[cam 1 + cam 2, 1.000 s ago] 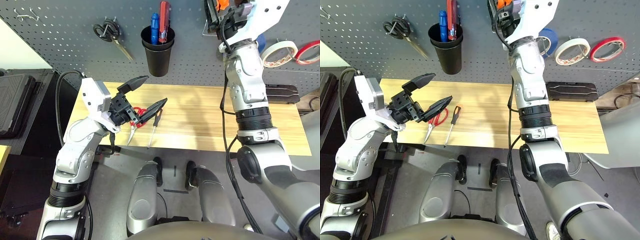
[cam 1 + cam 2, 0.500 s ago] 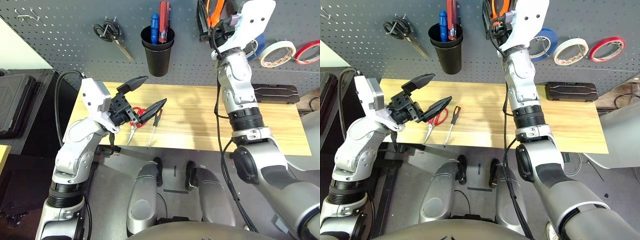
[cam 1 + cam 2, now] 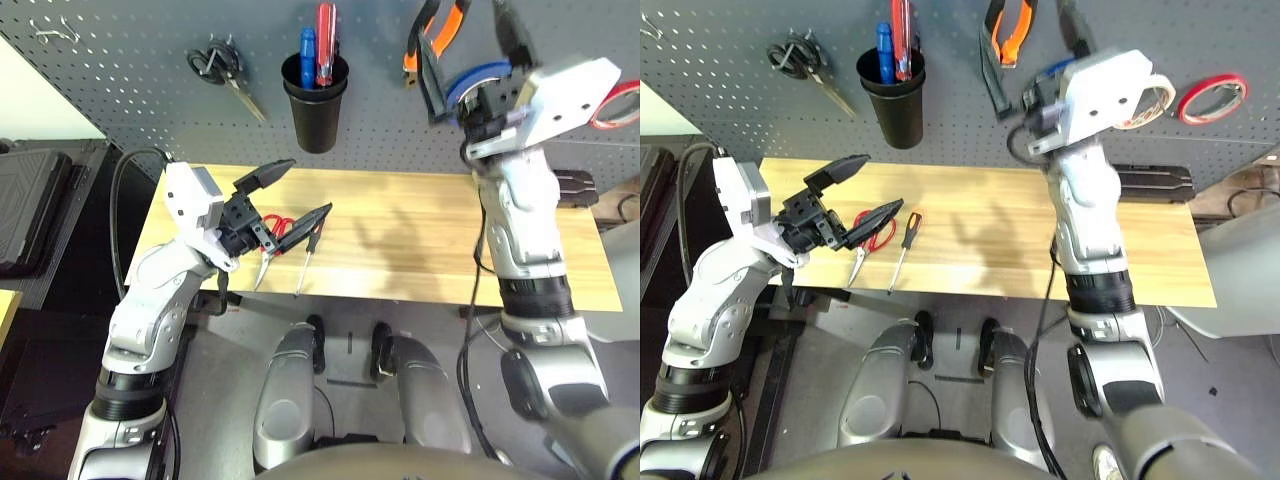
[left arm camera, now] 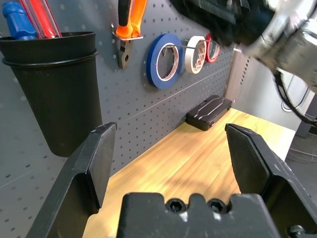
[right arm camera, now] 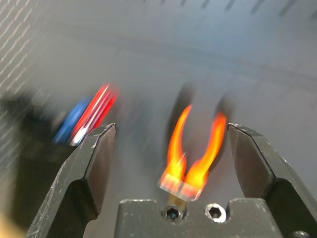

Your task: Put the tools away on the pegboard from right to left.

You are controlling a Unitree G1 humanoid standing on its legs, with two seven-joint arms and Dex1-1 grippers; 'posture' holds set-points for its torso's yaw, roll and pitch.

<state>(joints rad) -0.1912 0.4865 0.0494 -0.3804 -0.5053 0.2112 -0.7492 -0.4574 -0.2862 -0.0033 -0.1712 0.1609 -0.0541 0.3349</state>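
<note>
orange-handled pliers [image 4: 131, 22], nose [image 4: 125, 53] seen from left wrist; left claw [image 4: 171, 126], right claw [image 5: 173, 126] gaping, empty.

Eye pair: head-high, facing down, worktop [image 3: 370, 230] and pegboard [image 3: 170, 90] shared | left wrist: low, close along pegboard | right wrist: facing pegboard, close

Pale wooden tabletop [image 3: 400, 240], grey floor [image 3: 230, 370], black case [image 3: 30, 210] on dark cabinet

No readable txt, labels, brands or nos. anywhere. The white tape roll [image 4: 195, 54] had small reddish marks on its inner ring, too tiny to read; likewise the left arm's [image 3: 195, 205] pale sticker, illegible.
</note>
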